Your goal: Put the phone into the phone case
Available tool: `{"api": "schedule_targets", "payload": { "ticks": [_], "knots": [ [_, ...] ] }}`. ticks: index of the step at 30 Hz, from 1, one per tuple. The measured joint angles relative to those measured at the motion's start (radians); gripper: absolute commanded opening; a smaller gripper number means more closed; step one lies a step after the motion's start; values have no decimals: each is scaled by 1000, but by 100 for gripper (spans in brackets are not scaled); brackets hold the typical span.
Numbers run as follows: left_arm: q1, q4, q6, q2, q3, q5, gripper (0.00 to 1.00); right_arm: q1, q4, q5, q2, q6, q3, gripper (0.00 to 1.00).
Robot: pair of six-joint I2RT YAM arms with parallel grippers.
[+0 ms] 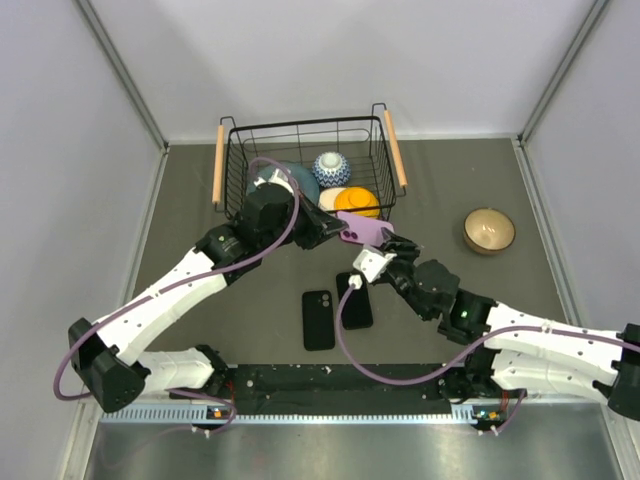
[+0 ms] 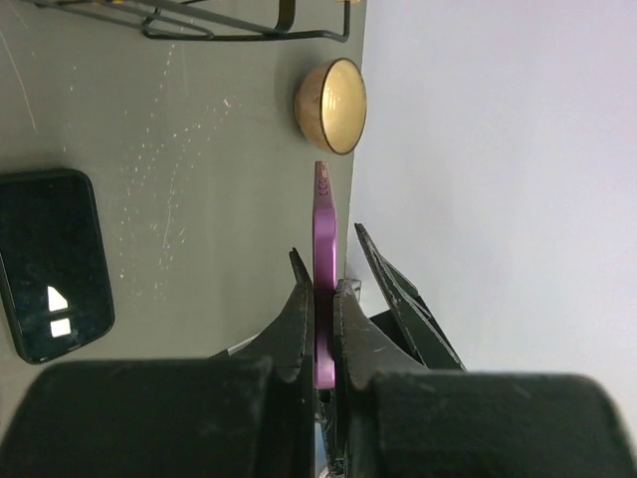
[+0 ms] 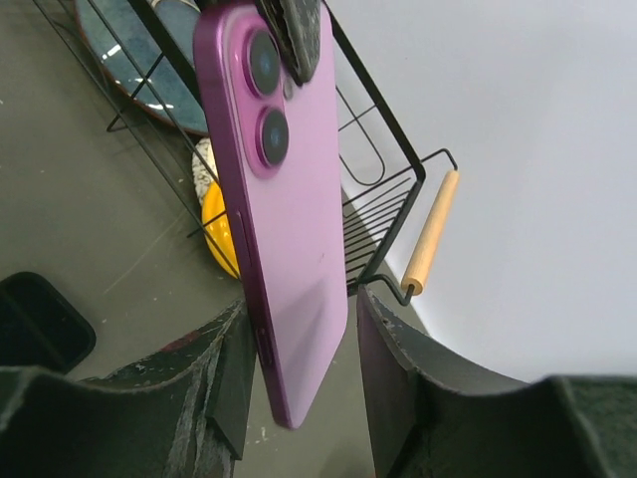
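Note:
A purple phone (image 1: 362,230) is held on edge above the table, in front of the basket. My left gripper (image 1: 335,228) is shut on its camera end (image 2: 324,209). My right gripper (image 1: 385,250) is open, its jaws on either side of the phone's other end (image 3: 279,199) with a gap on the right side. The glossy black phone (image 1: 355,300) lies flat on the table below; it also shows in the left wrist view (image 2: 50,264). The matte black phone case (image 1: 318,320), with its camera opening at the far end, lies just left of it.
A black wire basket (image 1: 300,125) with wooden handles stands at the back, holding a blue plate, a patterned bowl and a yellow object. A tan bowl (image 1: 489,230) sits at the right. Walls close in the table on three sides.

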Motion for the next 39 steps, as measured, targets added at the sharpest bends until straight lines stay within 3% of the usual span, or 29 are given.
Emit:
{"api": "schedule_targets", "payload": {
  "ticks": [3,6,10,13,17,18,20,23,26,30,39],
  "knots": [
    [0,-5,-29,0,-14,18,0,21,35,28,34,-38,0,45],
    [-1,-5,-53,0,-23,31,0,35,80,51,64,-74,0,36],
    [0,15,-84,-2,-33,29,0,41,122,84,103,-108,0,12],
    [3,27,-117,-2,-39,22,0,43,139,101,121,-129,0,0],
    [6,28,-158,-2,-47,23,2,47,146,119,128,-138,0,0],
    [7,29,-161,-2,-48,25,6,47,145,120,128,-137,0,0],
    [8,30,-161,-2,-48,26,28,47,144,122,128,-130,0,0],
    [7,31,-120,-12,-49,27,51,48,149,126,128,-93,0,0],
    [4,23,-63,-55,-49,18,68,45,129,145,127,-33,2,0],
    [3,8,8,-113,-34,-18,80,45,31,141,127,75,30,0],
    [34,-68,300,-226,-19,-195,76,45,-273,-5,29,590,110,0]
  ]
}}
